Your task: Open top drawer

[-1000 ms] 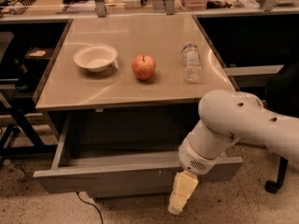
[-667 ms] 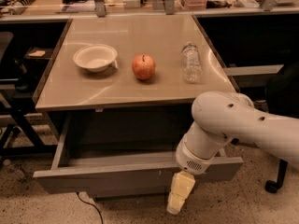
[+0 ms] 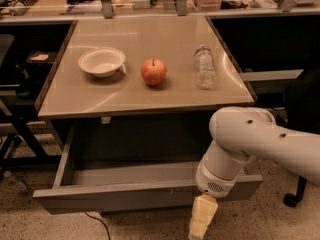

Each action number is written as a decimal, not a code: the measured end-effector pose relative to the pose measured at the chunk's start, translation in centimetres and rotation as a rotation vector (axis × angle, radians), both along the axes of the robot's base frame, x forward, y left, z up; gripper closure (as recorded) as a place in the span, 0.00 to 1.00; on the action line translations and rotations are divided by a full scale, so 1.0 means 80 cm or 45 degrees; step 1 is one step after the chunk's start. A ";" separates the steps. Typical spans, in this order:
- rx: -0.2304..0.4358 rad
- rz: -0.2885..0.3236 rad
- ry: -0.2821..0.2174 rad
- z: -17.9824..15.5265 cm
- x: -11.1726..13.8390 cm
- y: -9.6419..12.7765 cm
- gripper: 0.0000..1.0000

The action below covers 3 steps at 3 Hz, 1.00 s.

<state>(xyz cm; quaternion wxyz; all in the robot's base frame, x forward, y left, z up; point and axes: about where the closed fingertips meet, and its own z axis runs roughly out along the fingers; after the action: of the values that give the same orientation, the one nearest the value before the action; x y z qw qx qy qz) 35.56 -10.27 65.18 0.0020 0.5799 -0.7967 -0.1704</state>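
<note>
The top drawer (image 3: 125, 196) stands pulled out toward the near side from under the desk (image 3: 70, 96), its grey front panel well forward of the desk edge and its shallow interior exposed. The hand (image 3: 202, 219) hangs pointing down at the near right of the drawer front, below the white arm (image 3: 260, 139); whether it is apart or together cannot be told. On the desk, left to right, are a white bowl (image 3: 101, 61), a red apple (image 3: 154, 71) and a clear bottle (image 3: 204, 67).

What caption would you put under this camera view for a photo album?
Top drawer stands open beneath the table; the gripper hangs just before its front.
</note>
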 end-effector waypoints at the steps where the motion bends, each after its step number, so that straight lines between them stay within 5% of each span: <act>1: -0.010 -0.008 0.034 0.007 -0.020 -0.015 0.00; 2: 0.017 -0.043 0.091 0.018 -0.056 -0.042 0.00; 3: 0.017 -0.044 0.092 0.018 -0.055 -0.042 0.00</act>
<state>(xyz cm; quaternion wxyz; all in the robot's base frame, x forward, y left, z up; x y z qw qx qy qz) 31.16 -13.63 66.65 0.0240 0.5595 -0.8048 -0.1964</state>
